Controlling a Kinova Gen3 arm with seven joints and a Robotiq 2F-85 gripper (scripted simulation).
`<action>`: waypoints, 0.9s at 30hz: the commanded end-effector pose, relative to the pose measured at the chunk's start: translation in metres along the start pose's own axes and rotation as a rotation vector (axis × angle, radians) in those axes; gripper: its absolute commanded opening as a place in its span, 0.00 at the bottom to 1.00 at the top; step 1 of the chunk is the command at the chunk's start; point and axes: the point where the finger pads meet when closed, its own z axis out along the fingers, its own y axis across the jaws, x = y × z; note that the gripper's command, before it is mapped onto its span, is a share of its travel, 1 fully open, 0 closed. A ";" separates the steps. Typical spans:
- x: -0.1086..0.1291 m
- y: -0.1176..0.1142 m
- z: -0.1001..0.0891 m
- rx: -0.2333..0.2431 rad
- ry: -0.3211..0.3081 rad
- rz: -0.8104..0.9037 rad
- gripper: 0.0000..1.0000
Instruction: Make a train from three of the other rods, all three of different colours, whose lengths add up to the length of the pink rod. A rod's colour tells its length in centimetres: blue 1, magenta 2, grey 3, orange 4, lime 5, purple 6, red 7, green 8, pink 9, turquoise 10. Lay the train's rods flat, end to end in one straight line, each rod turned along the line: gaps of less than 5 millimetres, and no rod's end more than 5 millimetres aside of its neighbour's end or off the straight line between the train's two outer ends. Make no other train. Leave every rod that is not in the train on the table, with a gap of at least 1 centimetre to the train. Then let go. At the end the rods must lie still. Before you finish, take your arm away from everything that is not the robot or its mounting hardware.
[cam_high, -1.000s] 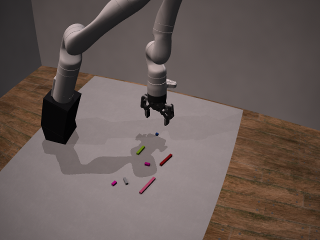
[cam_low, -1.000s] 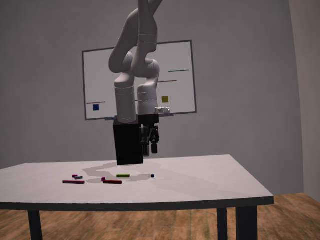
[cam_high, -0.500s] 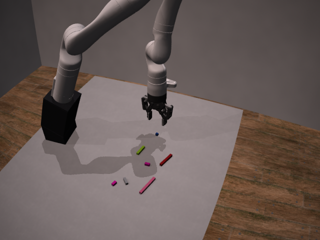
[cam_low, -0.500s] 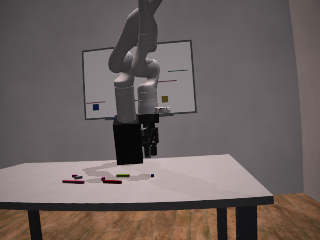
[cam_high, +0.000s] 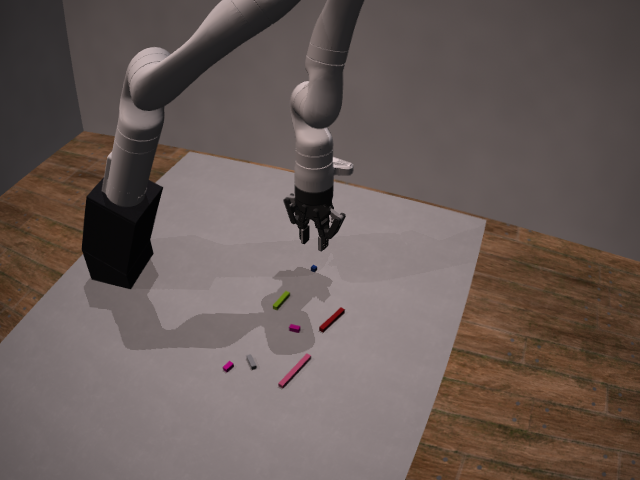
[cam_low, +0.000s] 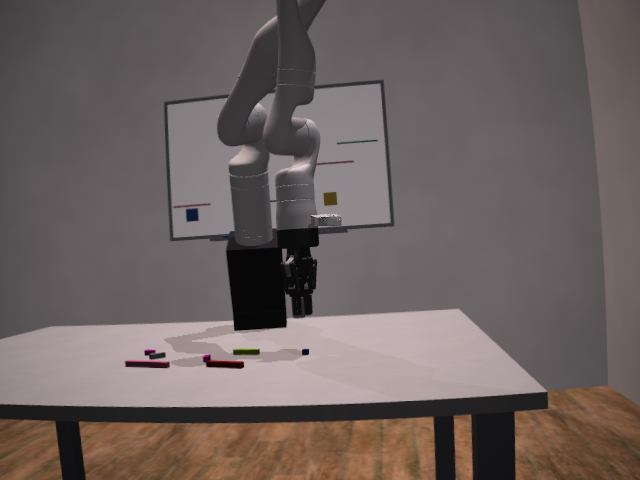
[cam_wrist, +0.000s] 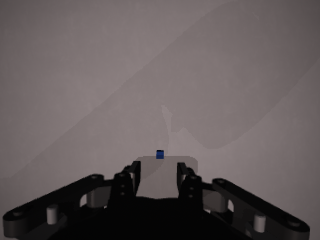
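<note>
My gripper (cam_high: 314, 242) hangs above the table with its fingers partly drawn in and nothing between them. It also shows in the exterior view (cam_low: 302, 310) and in the wrist view (cam_wrist: 159, 172). The small blue rod (cam_high: 313, 268) lies on the mat below it, apart from the others, and appears just ahead of the fingertips in the wrist view (cam_wrist: 160, 154). Nearer the front lie the lime rod (cam_high: 281, 300), a magenta rod (cam_high: 294, 328), the red rod (cam_high: 331, 319), the pink rod (cam_high: 294, 370), the grey rod (cam_high: 251, 361) and a second magenta rod (cam_high: 227, 366). None touch.
The arm's black base (cam_high: 119, 232) stands at the back left of the grey mat. A whiteboard (cam_low: 279, 160) hangs on the wall behind the table. The table's right edge (cam_high: 449, 351) borders wooden floor.
</note>
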 end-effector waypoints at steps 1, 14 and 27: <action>0.000 0.000 0.000 -0.001 0.001 0.000 0.24; 0.000 0.000 0.002 0.000 0.001 0.000 0.24; 0.000 0.000 0.013 0.000 0.001 0.000 0.24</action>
